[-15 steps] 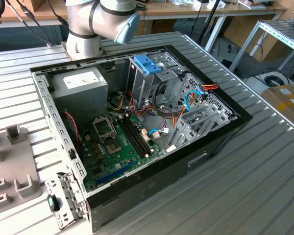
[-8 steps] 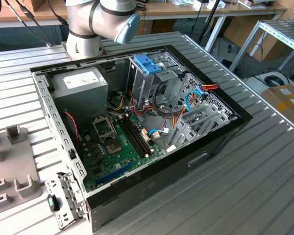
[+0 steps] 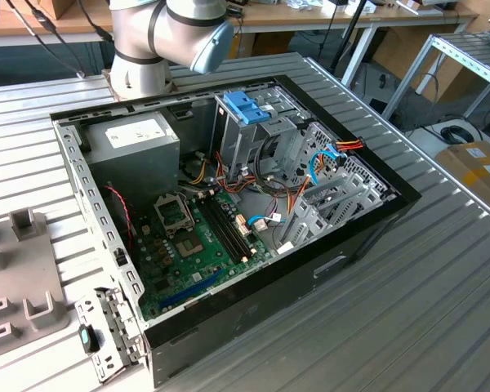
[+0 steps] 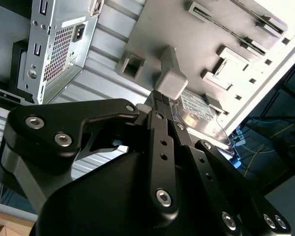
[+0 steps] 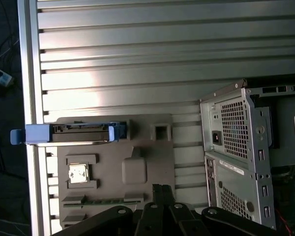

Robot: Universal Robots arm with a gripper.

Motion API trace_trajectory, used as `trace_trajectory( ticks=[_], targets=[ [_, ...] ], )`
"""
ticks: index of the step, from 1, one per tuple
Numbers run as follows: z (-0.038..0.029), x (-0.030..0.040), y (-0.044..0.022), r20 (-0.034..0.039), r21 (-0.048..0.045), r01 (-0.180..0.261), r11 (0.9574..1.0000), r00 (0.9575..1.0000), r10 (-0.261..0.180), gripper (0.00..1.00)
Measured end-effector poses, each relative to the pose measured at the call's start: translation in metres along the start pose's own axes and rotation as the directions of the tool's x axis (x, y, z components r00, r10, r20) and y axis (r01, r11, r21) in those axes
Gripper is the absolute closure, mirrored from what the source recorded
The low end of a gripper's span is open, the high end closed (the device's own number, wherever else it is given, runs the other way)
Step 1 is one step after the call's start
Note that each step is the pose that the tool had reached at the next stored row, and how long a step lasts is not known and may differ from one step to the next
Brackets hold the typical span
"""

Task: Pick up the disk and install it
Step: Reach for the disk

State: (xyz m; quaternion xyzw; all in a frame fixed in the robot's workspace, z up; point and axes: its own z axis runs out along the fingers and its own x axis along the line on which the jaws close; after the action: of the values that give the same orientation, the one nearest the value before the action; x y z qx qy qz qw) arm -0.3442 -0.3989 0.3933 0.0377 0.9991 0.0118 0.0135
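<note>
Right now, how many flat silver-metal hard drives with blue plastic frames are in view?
1. The blue-framed silver-metal hard drive stands on edge in the grey moulded tray beside the open computer case. Others may be hidden inside it.

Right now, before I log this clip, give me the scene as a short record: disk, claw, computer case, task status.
disk: disk stands on edge in the grey fixture tray, outside the case
claw: claw shut, empty, over the tray, apart from the disk
computer case: computer case lies open on the ribbed metal table
status: disk not yet picked up
</note>
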Motion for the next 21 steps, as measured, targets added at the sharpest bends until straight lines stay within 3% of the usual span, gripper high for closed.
trace_trajectory(
  ticks=[21],
  targets=[
    [-0.0002, 0.0081, -0.0006, 0.0, 0.0015, 0.0, 1.0, 1.0, 0.0, 0.89]
  ],
)
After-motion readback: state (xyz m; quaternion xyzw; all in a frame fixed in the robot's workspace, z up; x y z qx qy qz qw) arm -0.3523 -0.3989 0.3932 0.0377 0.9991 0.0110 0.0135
